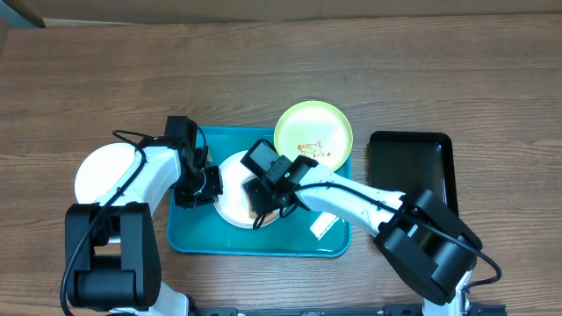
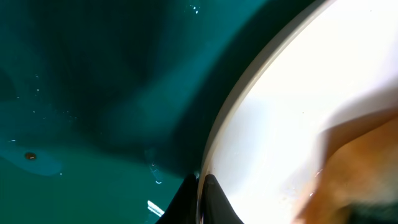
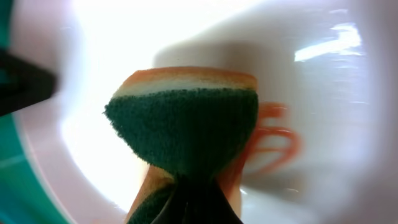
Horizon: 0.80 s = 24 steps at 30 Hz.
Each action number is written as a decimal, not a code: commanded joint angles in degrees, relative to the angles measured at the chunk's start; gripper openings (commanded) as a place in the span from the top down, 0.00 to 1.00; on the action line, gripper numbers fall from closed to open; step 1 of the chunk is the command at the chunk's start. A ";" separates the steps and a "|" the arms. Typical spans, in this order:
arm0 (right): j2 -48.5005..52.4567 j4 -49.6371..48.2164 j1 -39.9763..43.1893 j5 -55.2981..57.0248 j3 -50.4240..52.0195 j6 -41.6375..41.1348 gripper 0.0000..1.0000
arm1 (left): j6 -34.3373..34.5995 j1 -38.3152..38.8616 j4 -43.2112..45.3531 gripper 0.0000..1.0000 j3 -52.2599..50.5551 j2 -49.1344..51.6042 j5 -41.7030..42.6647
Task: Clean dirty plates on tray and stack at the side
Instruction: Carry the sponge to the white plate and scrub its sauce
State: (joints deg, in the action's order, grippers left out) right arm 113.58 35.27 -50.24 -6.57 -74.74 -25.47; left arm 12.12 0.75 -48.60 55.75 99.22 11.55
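My right claw (image 3: 183, 202) clamps the green-and-orange foam sponge (image 3: 183, 134); my left claw (image 2: 202, 202) pinches the round white plate (image 1: 234, 204), on the glossy teal rectangular tray (image 1: 189, 237), at nine o'clock. I'd scrub flat over the orange smear (image 3: 277, 134).

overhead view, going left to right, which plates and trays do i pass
far-left white plate → middle white plate → light green plate → black tray

Glossy teal plastic tray (image 2: 93, 93), smooth shiny white plate (image 2: 298, 93), rough green-faced sponge (image 3: 183, 134), matt wood-grain table (image 1: 263, 70).
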 commanded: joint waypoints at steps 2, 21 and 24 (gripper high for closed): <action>0.85 4.07 3.72 9.16 -3.63 1.05 0.96 | 0.33 0.02 -0.46 0.96 -0.63 0.52 -1.44; 0.87 4.02 2.95 3.61 -6.01 19.78 0.96 | 0.33 0.02 -0.59 0.96 -0.66 0.52 -1.44; 0.87 2.01 3.02 10.51 -6.01 22.82 0.96 | 0.33 0.02 -0.61 0.96 -0.66 0.52 -1.42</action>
State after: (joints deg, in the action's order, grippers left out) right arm 113.97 38.96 -47.48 -3.88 -78.87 -8.23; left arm 12.12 0.75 -48.86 55.75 99.22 11.33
